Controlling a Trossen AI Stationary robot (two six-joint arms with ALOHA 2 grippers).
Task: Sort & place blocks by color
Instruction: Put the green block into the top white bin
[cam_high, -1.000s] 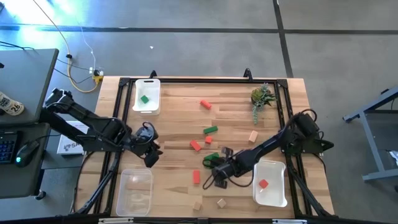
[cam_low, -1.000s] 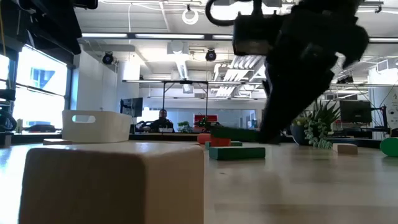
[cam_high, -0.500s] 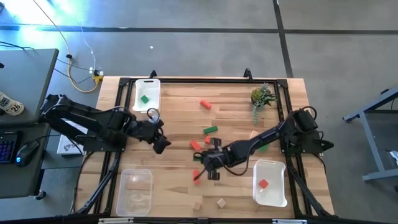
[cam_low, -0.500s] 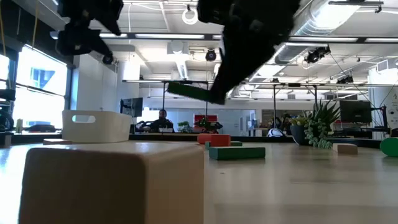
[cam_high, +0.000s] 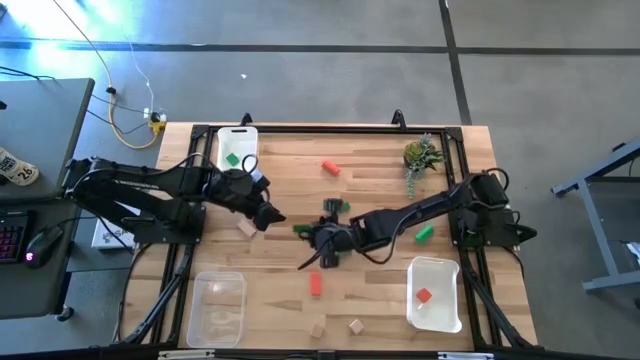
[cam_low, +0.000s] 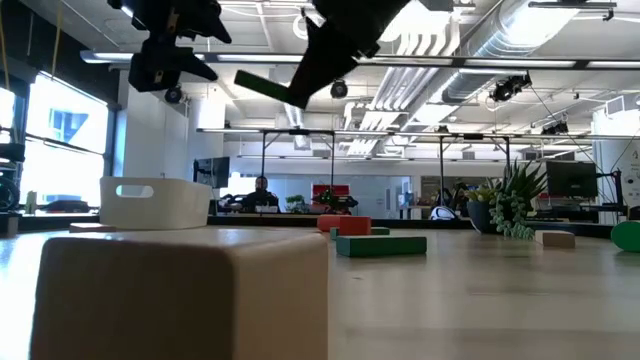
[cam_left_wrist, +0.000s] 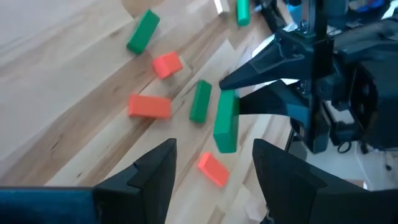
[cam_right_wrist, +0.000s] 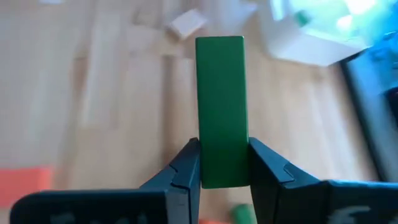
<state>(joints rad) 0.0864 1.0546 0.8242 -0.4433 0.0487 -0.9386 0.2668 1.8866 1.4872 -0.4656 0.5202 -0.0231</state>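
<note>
While right gripper is clamping green bar above table middle, left gripper is hovering beside it, fingers spread, holding nothing. Three trays showing in high view: green-block tray holding one green block; red-block tray holding one red block; clear tray holding none. Remaining blocks lying loose on table.

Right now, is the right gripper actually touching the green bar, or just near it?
Touching. The right wrist view shows the right gripper with both fingers pressed against the sides of the green bar, no gap on either side.
</note>
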